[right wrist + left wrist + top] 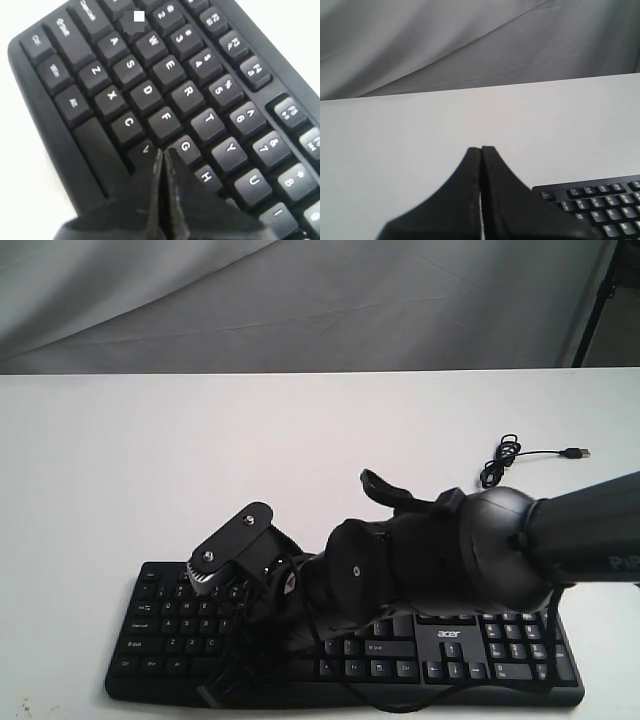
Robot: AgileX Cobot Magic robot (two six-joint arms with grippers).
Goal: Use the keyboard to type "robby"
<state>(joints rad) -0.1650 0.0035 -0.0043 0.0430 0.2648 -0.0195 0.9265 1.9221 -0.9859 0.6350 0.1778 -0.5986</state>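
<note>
The black keyboard [160, 625] lies along the near edge of the white table, its white "acer" logo [447, 634] above the arrow keys. My right arm [480, 550] reaches across it toward the left letter block. In the right wrist view the right gripper [162, 151] is shut, empty, with its tips low over the keyboard [150, 90] between the V key [145, 149] and the G key [186, 146]; the keys under the fingers are hidden. The left gripper [481, 149] is shut and empty above bare table, beside the keyboard's Esc corner [546, 195].
The thin black USB cable [510, 455] lies coiled on the table [150, 460] behind the keyboard's right end. A grey cloth backdrop [300, 300] hangs behind the table's far edge. A dark post [600, 290] stands at the far right.
</note>
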